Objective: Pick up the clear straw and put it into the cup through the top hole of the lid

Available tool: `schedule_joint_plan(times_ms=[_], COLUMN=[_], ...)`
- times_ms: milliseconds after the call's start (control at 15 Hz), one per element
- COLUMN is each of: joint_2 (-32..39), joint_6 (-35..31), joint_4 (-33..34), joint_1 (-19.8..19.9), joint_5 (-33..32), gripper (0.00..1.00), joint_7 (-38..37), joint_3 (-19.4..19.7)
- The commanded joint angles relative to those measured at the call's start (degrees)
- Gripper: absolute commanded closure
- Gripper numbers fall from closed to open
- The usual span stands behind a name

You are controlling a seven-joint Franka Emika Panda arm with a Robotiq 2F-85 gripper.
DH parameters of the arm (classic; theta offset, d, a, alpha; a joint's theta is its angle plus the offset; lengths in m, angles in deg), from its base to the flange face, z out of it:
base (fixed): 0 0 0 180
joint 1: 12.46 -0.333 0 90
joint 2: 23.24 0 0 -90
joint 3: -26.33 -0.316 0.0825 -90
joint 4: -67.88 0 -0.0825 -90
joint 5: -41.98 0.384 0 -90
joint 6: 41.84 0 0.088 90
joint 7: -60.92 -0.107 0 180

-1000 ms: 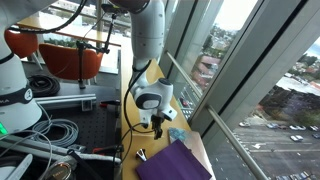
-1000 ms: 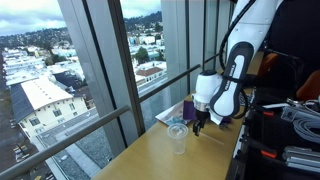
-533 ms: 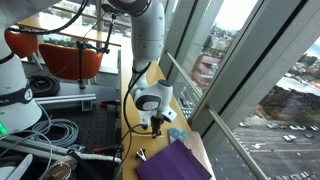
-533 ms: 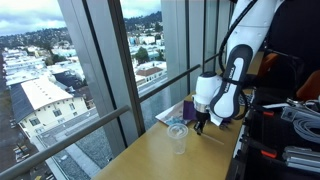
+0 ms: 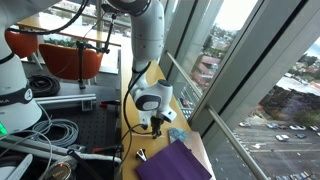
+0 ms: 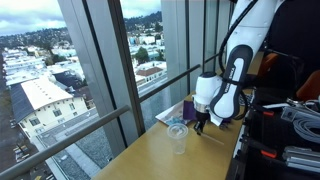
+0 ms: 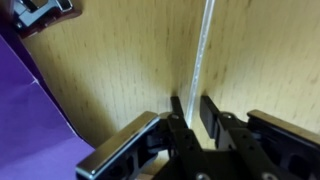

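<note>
The clear straw [image 7: 204, 50] lies flat on the wooden table and runs straight away from me in the wrist view. My gripper [image 7: 194, 100] is down at the table with its jaws part open, one on each side of the straw's near end, not yet gripping it. In both exterior views the gripper [image 5: 157, 124] [image 6: 198, 126] points down at the tabletop. The cup [image 6: 177, 136] stands upright on the table a little to the window side of the gripper. Its lid is too faint to make out.
A purple paper bag or folder [image 7: 30, 110] [image 5: 170, 160] lies beside the gripper. A black clip [image 7: 40, 12] sits on the wood near it. A small bluish object [image 5: 177, 134] sits by the window edge. Glass windows border the narrow table [image 6: 150, 160]; cables and equipment [image 5: 40, 130] crowd the other side.
</note>
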Motion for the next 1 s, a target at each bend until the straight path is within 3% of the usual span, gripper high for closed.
schedule_joint_plan(times_ms=[0, 133, 467, 733, 933], joint_2=[0.68, 0.49, -0.23, -5.52, -13.81], joint_6=[0.41, 0.24, 0.49, 6.30, 10.38], joint_4=[0.51, 0.25, -0.42, -4.29, -9.01], joint_1=[-1.55, -1.55, -1.60, -6.22, -9.02], joint_5=[1.26, 1.16, 0.98, 0.89, -0.90], gripper=[0.93, 1.00, 1.00, 1.00, 1.00], joint_7=[-0.30, -0.15, 0.07, -2.32, -3.29], joint_3=[1.45, 1.46, 1.91, 5.55, 7.95])
